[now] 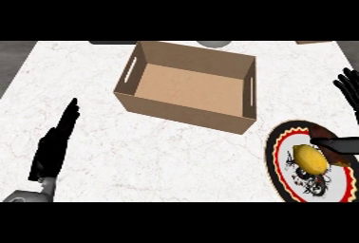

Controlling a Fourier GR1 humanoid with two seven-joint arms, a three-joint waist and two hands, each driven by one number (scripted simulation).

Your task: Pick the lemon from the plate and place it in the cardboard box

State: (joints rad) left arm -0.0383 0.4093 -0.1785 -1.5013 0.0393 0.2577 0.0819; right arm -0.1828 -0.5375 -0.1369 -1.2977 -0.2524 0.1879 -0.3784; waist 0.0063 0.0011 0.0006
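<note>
Both hands are open: right hand (348, 90) fingers spread, its thumb just beside the lemon (311, 159), not gripping; left hand (54, 142) resting straight. Lemon sits on the plate (280, 163); cardboard box (188, 85) on the worktop (154, 156) awaits, so everything remains.

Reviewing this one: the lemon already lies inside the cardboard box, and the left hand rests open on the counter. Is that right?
Not quite. The head view shows the lemon on the plate, right of the cardboard box, which holds nothing. The left hand does show open at the counter's left.
</note>
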